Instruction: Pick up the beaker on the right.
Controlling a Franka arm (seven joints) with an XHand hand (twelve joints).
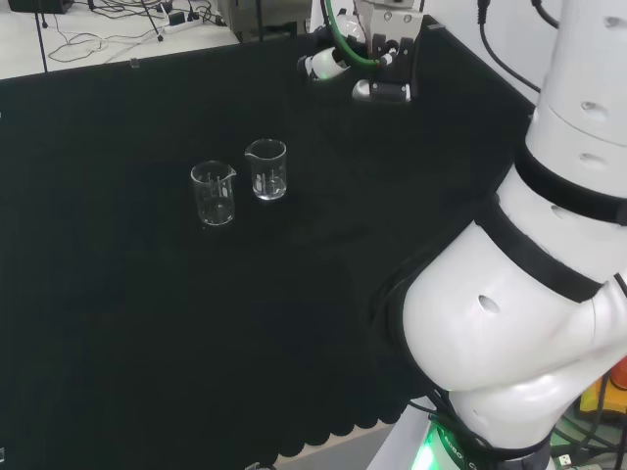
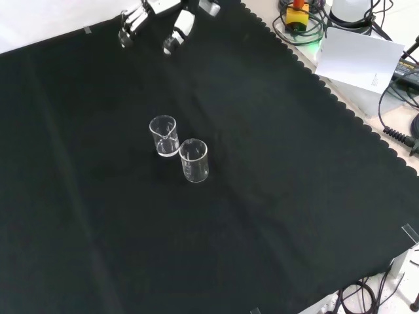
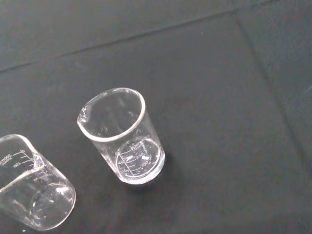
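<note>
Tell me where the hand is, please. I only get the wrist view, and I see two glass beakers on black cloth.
Observer: In the front view the hand hangs over the cloth's top edge, well away from both beakers.
Operator: Is it holding anything?
Observer: No. Its fingers look relaxed and hold nothing.
Operator: Do the beakers touch?
Observer: The head view shows the left beaker and the right beaker both upright, with a narrow strip of cloth between them.
</note>
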